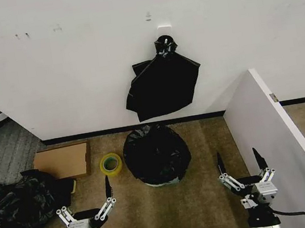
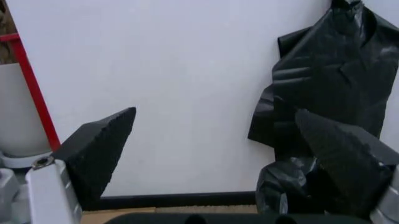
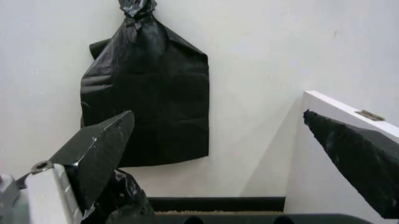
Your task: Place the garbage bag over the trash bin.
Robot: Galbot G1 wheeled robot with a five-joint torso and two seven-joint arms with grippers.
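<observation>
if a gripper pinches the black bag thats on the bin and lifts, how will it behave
The garbage bag looks like thin, wrinkled, glossy film, so it would probably go limp and sag. Its sheen suggests it may slip between fingers. It likely weighs little, so the trash bin would probably stay put.

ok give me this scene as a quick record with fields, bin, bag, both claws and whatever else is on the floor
trash bin: on the brown carpet near the wall, only a pale strip at its base shows
garbage bag: black film draped over the bin, covering its top and sides
left claw: open, low at front left, holding nothing
right claw: open, low at front right, holding nothing
hanging bags: black bunch on a wall hook above the bin
tape roll: yellow, left of the bin
cardboard box: flat, left of the tape
black heap: far left on the floor
</observation>
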